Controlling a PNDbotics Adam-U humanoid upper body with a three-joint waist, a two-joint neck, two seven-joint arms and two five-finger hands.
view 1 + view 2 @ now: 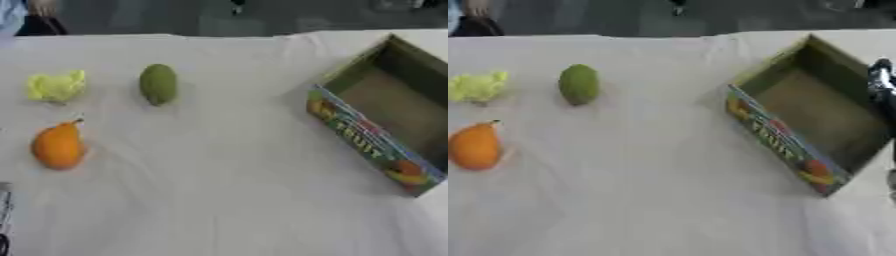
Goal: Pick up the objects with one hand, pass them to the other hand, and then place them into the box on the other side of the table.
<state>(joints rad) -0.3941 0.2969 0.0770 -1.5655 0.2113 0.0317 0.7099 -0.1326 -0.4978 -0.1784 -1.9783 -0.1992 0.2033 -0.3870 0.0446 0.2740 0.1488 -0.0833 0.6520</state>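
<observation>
In the left eye view, an orange pear-shaped fruit (59, 146), a green oval fruit (158, 84) and a yellow-green leafy item (56, 86) are seen on the white table (219, 200), well apart from the empty box (350, 131). In the right eye view, the right hand (882, 82) is glimpsed at the box's far edge, its fingers not discernible; the smooth fruits could be rolled away if nudged

Table: white cloth (649, 190) covers it.
Box: open cardboard box (815, 112) at right, printed side facing the middle.
Green fruit (579, 84): far left-centre.
Yellow-green lump (476, 87): left edge.
Orange fruit (474, 146): near left edge.
Right hand (882, 82): dark, at right edge beside box; fingers unclear.
</observation>
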